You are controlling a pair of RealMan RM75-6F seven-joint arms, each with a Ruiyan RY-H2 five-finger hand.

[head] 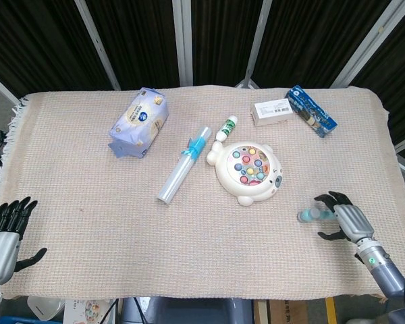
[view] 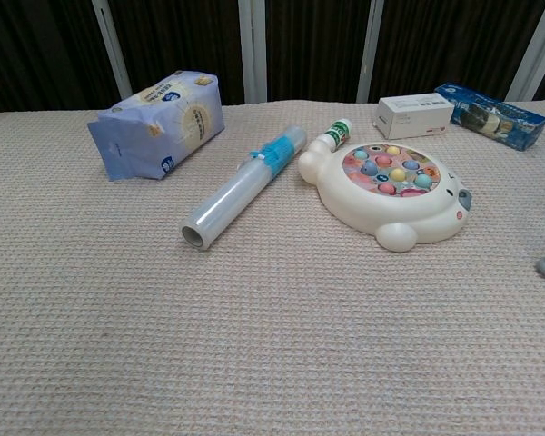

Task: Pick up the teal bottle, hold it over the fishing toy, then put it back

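I see the bench (head: 74, 202) covered in a beige waffle-weave cloth with a pale fringe at one edge. The teal bottle (head: 309, 215) has a lighter teal neck. The fishing toy (head: 248, 172) is cream, its dish dotted with pink, yellow, blue and green fish. The bag (head: 139, 122) is lavender-blue with a cream oval label. The roll (head: 183, 165) is clear with a light blue band. The small tube (head: 226, 128) is white with a green label. One box (head: 273, 112) is white, the other box (head: 311, 111) dark blue. My right robot hand (head: 344, 219) is silver-grey with black fingers, like my left robot hand (head: 3, 233).
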